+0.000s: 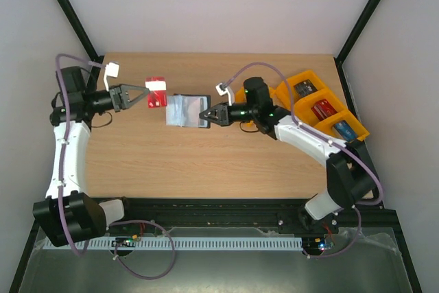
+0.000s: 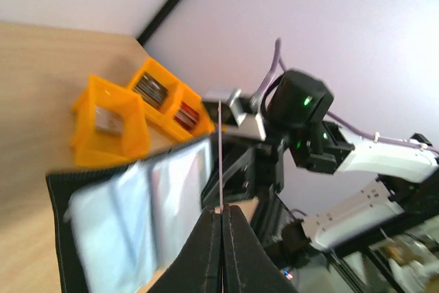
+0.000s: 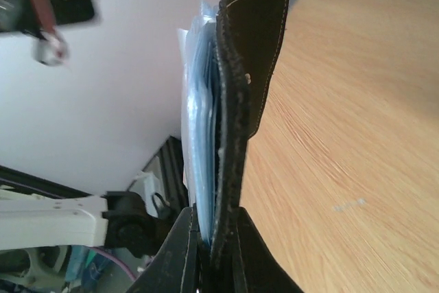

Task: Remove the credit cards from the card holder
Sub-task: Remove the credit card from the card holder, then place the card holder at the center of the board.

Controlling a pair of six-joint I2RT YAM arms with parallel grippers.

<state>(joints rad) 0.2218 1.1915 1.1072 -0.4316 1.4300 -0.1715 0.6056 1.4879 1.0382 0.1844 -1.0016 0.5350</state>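
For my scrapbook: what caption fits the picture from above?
Left gripper holds a red card; right gripper holds the open card holder.

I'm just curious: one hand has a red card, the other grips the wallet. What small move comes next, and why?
Probably the left hand should lower the red card to the table and let go. The card is already clear of the card holder, which the right hand grips, so the left must empty itself before reaching in again.

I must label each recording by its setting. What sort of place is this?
Probably a robotics lab cell: a wooden table between plain white walls and a black frame, a left arm and right arm bolted at its edge.
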